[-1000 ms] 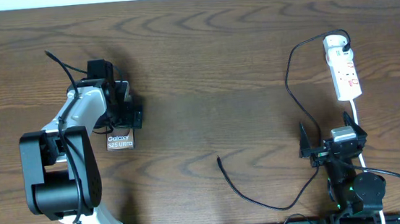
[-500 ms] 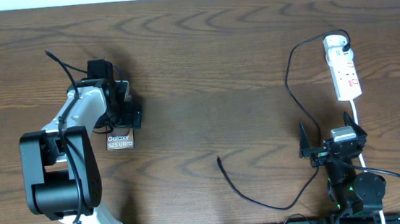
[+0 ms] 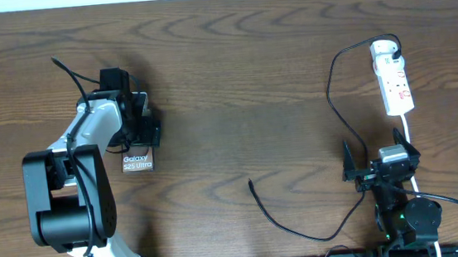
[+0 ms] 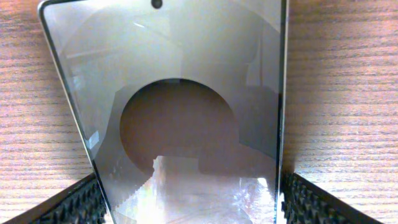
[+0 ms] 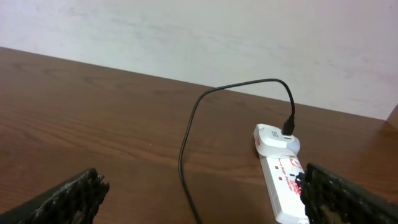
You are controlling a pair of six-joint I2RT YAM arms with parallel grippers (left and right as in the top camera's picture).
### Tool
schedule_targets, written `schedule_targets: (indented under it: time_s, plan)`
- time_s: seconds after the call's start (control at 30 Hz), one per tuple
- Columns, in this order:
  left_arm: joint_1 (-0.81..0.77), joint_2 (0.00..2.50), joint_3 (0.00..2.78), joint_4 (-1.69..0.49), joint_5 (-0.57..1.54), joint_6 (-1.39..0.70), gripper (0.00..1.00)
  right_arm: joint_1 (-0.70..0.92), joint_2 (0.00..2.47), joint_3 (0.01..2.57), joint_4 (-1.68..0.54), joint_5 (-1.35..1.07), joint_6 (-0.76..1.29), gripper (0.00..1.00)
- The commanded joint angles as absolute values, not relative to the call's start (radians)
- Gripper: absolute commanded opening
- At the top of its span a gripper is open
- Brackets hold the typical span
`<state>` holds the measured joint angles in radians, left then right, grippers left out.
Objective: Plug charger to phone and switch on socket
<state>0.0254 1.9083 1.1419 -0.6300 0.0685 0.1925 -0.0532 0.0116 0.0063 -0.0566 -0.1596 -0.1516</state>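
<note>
The phone (image 3: 137, 162) lies flat on the table at the left, its "Galaxy S25 Ultra" lettering showing below my left gripper (image 3: 142, 129). In the left wrist view its glossy face (image 4: 186, 93) fills the space between my left gripper's fingers (image 4: 189, 205), which sit against both long edges. The charger cable (image 3: 305, 234) lies loose, its connector tip (image 3: 251, 182) in mid-table and its plug (image 3: 394, 46) in the socket (image 3: 394, 81) at the far right. My right gripper (image 3: 382, 165) is open and empty, near the table's front. The right wrist view shows the socket (image 5: 286, 186) and cable (image 5: 186, 143) ahead.
The socket's white cord (image 3: 409, 129) runs down past my right gripper. The cable loops from the socket's far end toward the front edge. A pale wall (image 5: 186, 31) stands beyond the table's far edge.
</note>
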Motion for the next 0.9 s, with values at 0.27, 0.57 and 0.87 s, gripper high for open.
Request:
schedule_targets:
  time_s: [0.27, 0.57, 0.87]
  plan:
    - [0.025, 2.024, 1.057, -0.634, 0.07, 0.208, 0.79, -0.046, 0.005, 0.006, -0.061, -0.159, -0.166, 0.99]
    - [0.025, 2.024, 1.057, -0.634, 0.07, 0.208, 0.77, -0.046, 0.005, 0.006, -0.061, -0.159, -0.166, 0.99]
    - [0.025, 2.024, 1.057, -0.634, 0.07, 0.208, 0.61, -0.046, 0.005, 0.006, -0.061, -0.159, -0.166, 0.99]
